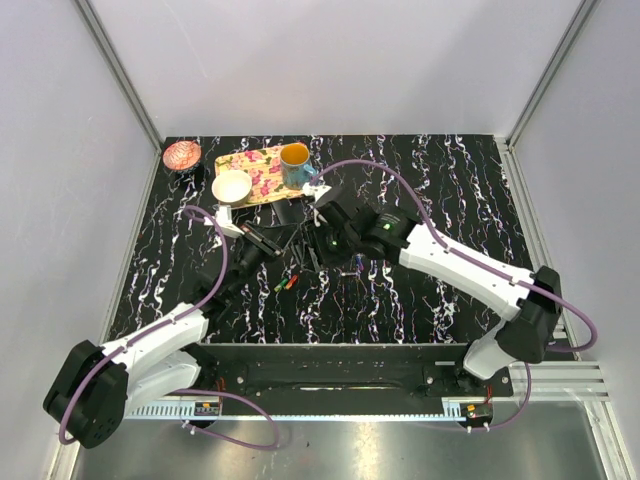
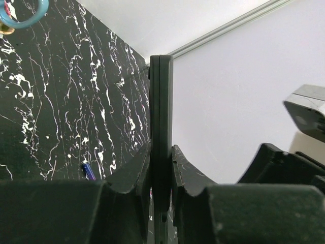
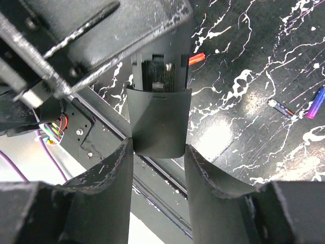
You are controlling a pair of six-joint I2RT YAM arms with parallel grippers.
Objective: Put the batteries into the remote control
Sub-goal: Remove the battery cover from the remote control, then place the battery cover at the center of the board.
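The black remote control [image 1: 295,243] is held above the table between both grippers. My left gripper [image 1: 268,240] is shut on it; in the left wrist view the remote [image 2: 161,101] stands edge-on, pinched between the fingers [image 2: 161,150]. My right gripper [image 3: 158,147] is closed on the sides of the remote's rounded back cover [image 3: 158,119], with the open battery recess [image 3: 158,76] just beyond it. Batteries lie loose on the table: a red-and-green pair [image 1: 285,284], a blue-purple pair [image 1: 358,263], seen also in the right wrist view [image 3: 280,107], and one blue battery [image 2: 89,171].
A floral yellow tray [image 1: 262,158] at the back holds a white bowl [image 1: 231,186] and a blue mug [image 1: 295,165]. A pink dish [image 1: 183,154] sits in the back left corner. White walls enclose the black marbled table [image 1: 450,200].
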